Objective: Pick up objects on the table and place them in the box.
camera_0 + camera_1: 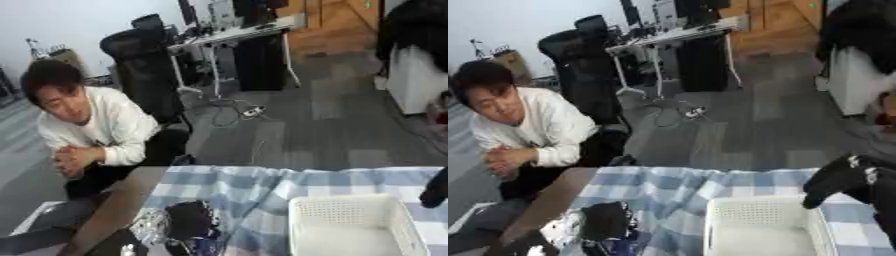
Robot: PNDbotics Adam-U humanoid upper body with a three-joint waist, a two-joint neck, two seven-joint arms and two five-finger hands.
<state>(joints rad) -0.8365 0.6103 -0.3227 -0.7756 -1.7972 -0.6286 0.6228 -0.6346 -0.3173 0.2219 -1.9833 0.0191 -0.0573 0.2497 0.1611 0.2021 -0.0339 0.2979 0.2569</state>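
Lower left of the frame: my left hand is low over the checked cloth covering the surface, just left of the white box. I can make out its black fingers, shiny silver wrist and something blue below it. My read: the foil is light, slippery and crushes easily, while the black piece looks soft. Right hand hangs at the right edge over the box's far corner, fingers curled downward, holding nothing. Box looks empty. Left hand visible.
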